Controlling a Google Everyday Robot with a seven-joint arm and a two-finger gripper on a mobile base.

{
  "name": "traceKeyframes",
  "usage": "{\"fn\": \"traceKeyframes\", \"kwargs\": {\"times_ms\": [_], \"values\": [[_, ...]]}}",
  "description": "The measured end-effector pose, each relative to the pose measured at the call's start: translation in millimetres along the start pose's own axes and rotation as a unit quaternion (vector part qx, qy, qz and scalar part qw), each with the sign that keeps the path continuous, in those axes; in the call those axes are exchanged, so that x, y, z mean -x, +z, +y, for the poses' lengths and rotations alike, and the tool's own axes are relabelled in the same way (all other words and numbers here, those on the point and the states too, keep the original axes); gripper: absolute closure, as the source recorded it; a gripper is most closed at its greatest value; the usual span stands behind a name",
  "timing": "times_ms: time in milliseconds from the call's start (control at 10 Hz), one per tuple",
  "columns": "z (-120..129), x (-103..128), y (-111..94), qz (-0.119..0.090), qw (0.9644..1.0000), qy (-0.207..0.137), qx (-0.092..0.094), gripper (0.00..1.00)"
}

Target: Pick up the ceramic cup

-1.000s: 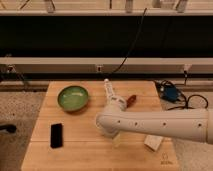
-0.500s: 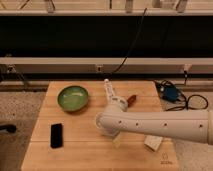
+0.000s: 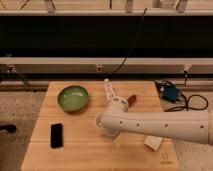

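Plainly, the largest hazard is the white arm [image 3: 165,125], which lies low across the wooden table [image 3: 80,152] from the right edge of the frame to its centre. Any sideways sweep could knock over what sits close to it. The white tube-shaped bottle [image 3: 108,91] is just above the arm's rounded end and looks the easiest thing to push. A small white block [image 3: 153,143] shows only partly below the arm, right of centre in the lower frame, so a lowering forearm could tip or shove it. The gripper [image 3: 116,138] hangs under the arm's end at lower centre, left of the block and apart from it. Whether its jaws stand apart or together I cannot tell. A blind close there would probably miss the cup.

As for containers, the green bowl [image 3: 73,97], upper left of centre, looks empty. The cup's inside is hidden by the arm.
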Motion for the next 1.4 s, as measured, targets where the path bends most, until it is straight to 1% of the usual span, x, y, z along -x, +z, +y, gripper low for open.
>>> {"fn": "traceKeyframes", "kwargs": {"times_ms": [1400], "values": [[3.7,-3.5,1.9,-0.007,0.9999,0.008,-0.007,0.2]]}}
